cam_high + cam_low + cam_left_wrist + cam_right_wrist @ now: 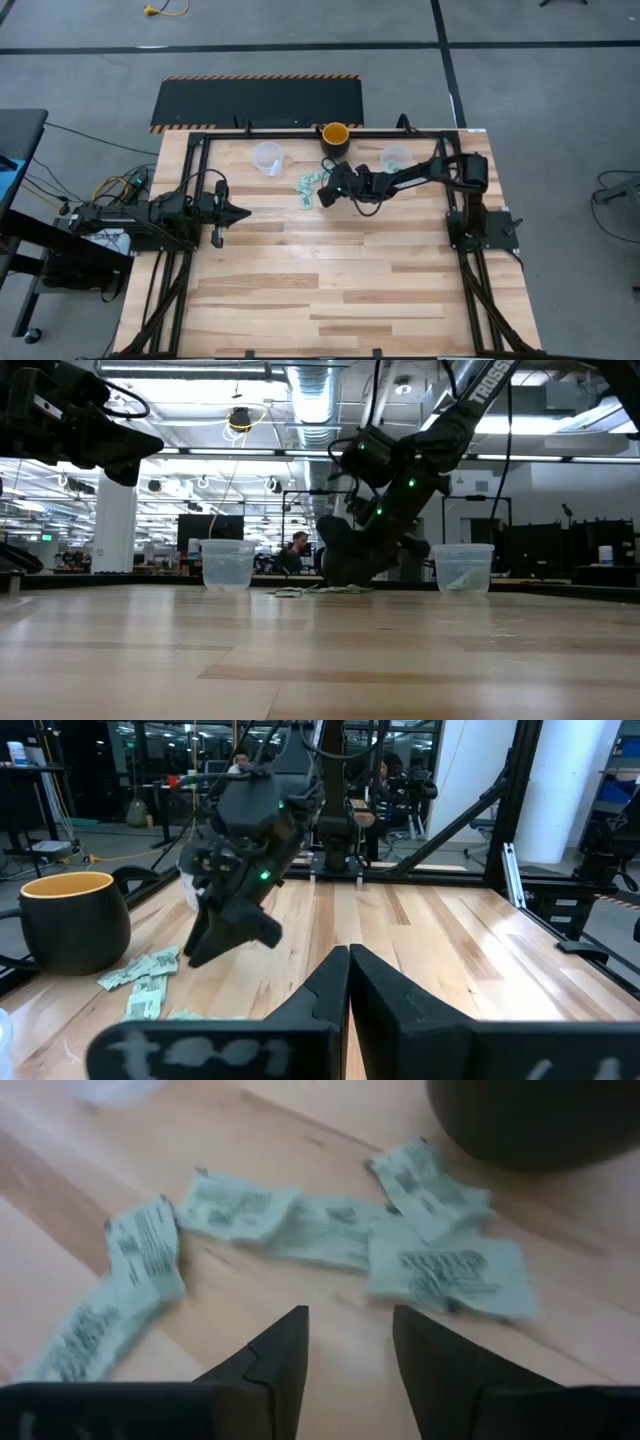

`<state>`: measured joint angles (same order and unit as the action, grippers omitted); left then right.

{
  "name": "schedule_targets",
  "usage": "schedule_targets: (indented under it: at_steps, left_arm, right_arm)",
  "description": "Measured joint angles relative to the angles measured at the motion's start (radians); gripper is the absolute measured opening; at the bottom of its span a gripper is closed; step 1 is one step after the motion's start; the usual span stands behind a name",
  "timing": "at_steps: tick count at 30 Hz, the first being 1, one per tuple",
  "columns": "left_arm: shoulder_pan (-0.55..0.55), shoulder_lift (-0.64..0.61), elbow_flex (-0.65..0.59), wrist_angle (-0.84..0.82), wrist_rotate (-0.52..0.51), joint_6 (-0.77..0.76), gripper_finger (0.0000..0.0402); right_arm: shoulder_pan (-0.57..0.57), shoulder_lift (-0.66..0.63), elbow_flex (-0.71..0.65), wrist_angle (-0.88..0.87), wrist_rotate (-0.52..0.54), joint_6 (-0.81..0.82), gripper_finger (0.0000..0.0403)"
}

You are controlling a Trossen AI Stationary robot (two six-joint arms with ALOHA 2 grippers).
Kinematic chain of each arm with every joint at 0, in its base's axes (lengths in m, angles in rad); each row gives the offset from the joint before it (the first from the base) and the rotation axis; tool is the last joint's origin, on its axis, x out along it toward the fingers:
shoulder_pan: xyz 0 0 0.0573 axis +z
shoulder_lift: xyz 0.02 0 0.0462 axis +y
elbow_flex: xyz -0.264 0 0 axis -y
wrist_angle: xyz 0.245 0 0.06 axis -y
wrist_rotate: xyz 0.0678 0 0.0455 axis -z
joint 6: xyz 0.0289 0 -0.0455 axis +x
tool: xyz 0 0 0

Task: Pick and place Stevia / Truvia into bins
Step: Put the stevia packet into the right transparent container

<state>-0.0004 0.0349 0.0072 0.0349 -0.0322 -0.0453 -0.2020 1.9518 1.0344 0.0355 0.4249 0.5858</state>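
- We see the light wooden bench (340,290) with a small heap of light green and white paper Stevia sachets (309,187) lying flat near its far edge, between the two clear plastic cup bins.
- The left clear bin (267,157) stands to the far left of the heap; the right clear bin (397,158) stands to the far right, and it holds some sachets at its bottom.
- A yellow-orange cup with dark outside (335,134) stands just beyond the heap, at the far edge.
- The right gripper (348,1342) is low over the near right edge of the heap; its fingers stand partly apart and we see nothing between them.
- The left gripper (243,211) waits at the left side of the bench, well apart from the sachets, with its fingers pressed together and nothing in them.
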Motion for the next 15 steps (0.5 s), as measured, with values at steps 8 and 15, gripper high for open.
schedule_targets:
  at_steps: [8, 15]
  left_arm:
    - [0.000, 0.000, 0.000, 0.000, 0.000, 0.001, 0.0000]
    - [0.000, 0.000, 0.000, 0.000, 0.000, 0.000, 0.0000]
  right_arm:
    - [-0.010, -0.002, 0.006, 0.004, 0.022, 0.007, 0.0140]
    - [-0.029, -0.001, 0.006, 0.001, 0.004, 0.008, 0.0143]
